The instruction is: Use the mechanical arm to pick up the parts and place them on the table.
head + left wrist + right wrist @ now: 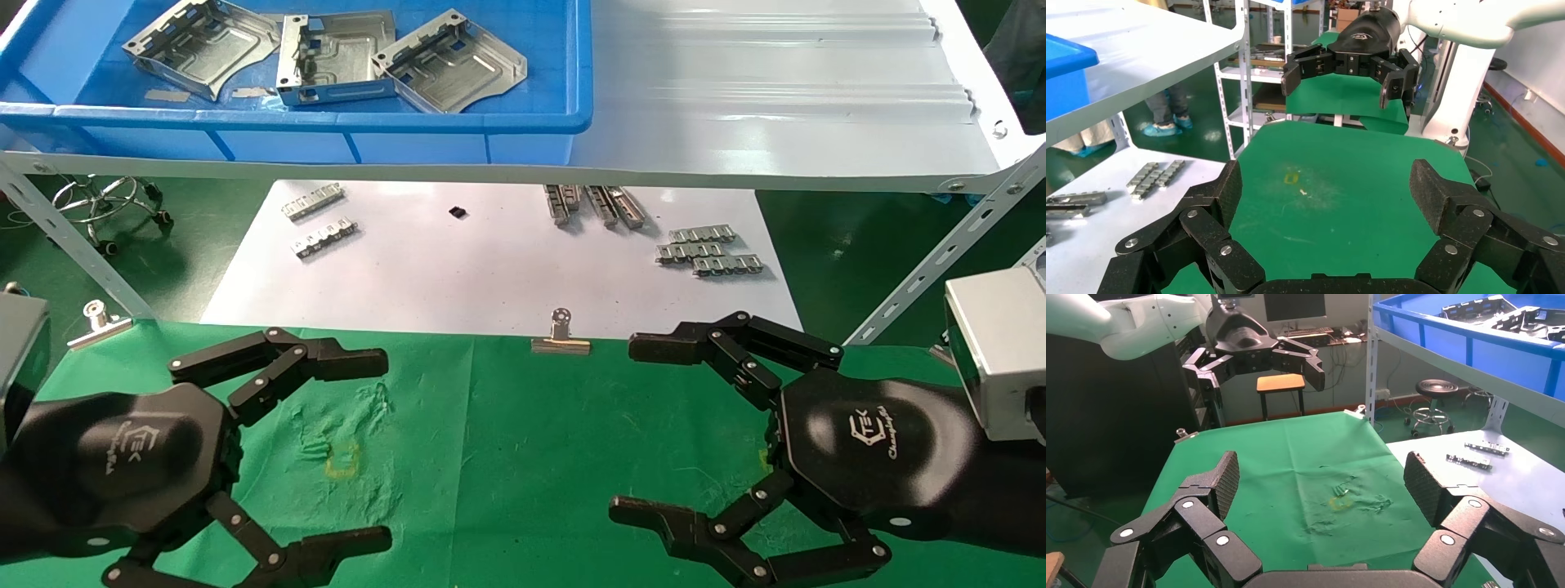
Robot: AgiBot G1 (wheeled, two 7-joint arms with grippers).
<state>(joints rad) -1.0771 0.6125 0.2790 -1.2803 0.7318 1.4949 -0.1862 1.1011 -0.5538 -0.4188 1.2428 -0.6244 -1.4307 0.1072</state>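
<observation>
Three silver stamped-metal parts (204, 41) (335, 57) (449, 61) lie in a blue bin (327, 118) on the grey shelf at the back left. The bin's parts (1499, 306) also show in the right wrist view. The mechanical arm, my left gripper (380, 449) (1327, 190), hovers open over the left of the green table (490, 457), with nothing between its fingers. My right gripper (631, 429) (1321, 478) hangs open and empty over the table's right side. Both are well in front of and below the bin.
Beyond the table lies a white sheet (490, 261) with small toothed strips (709, 251). Binder clips (560, 339) pin the cloth's far edge. The pale grey shelf (776, 98) overhangs the sheet, with slanted metal braces (940, 269) at both sides. A stool (106, 200) stands at the back left.
</observation>
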